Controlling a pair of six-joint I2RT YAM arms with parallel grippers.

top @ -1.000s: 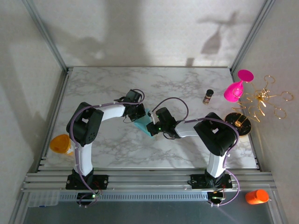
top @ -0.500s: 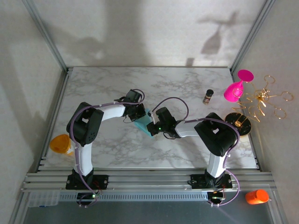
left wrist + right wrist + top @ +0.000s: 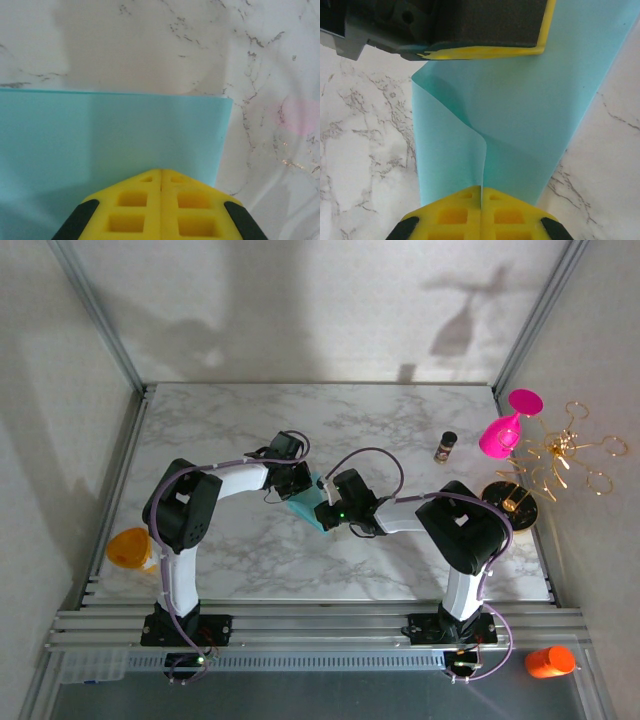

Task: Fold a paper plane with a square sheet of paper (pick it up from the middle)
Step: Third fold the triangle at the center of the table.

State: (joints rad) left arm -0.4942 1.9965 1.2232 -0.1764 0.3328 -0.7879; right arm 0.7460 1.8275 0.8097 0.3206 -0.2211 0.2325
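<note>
Marble table [image 3: 400, 550], centre: square sheet of paper [image 3: 535, 125], teal, bowed between both arms, with an early fold apparently in hand. Right gripper [image 3: 481, 192]: jaws together, pinching a raised ridge of the sheet. Left gripper [image 3: 161, 175]: jaws together, tips against its opposite end. The next move probably calls for aligning the edges before creasing.

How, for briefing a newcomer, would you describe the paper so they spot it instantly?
On the marble table, look where both arms meet. The square sheet of paper is pinched between the left gripper and right gripper, the only teal-blue thing, unlike the pink goblet.
</note>
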